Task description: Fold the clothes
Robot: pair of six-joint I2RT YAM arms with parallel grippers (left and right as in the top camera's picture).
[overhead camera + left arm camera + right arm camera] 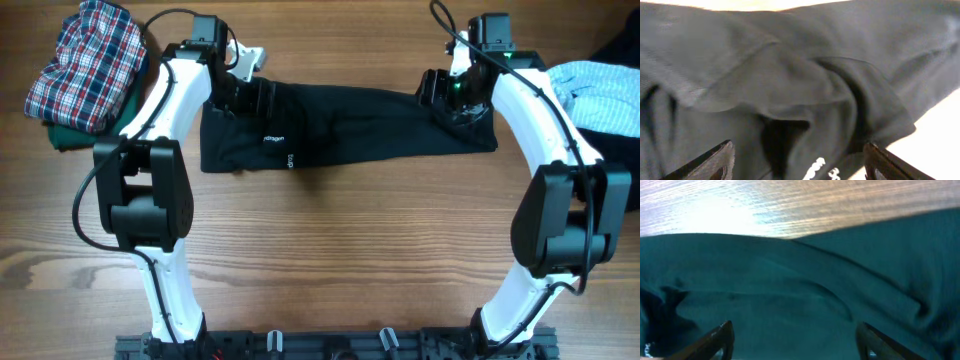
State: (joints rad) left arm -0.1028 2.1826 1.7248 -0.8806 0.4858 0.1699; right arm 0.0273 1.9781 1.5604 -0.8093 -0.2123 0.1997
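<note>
A black garment (345, 125) with small white lettering lies stretched across the far middle of the wooden table. My left gripper (243, 97) is over its left end and my right gripper (452, 100) over its right end. In the left wrist view the fingers (797, 165) are spread wide above rumpled black cloth (790, 90) with white lettering. In the right wrist view the fingers (795, 342) are spread wide over smooth dark cloth (805, 300). Neither pair of fingers holds cloth.
A folded plaid shirt (85, 60) sits on a dark green garment (65, 135) at the far left. A light blue striped shirt (600, 90) lies on dark cloth at the far right. Bare wood (340, 260) fills the table's near half.
</note>
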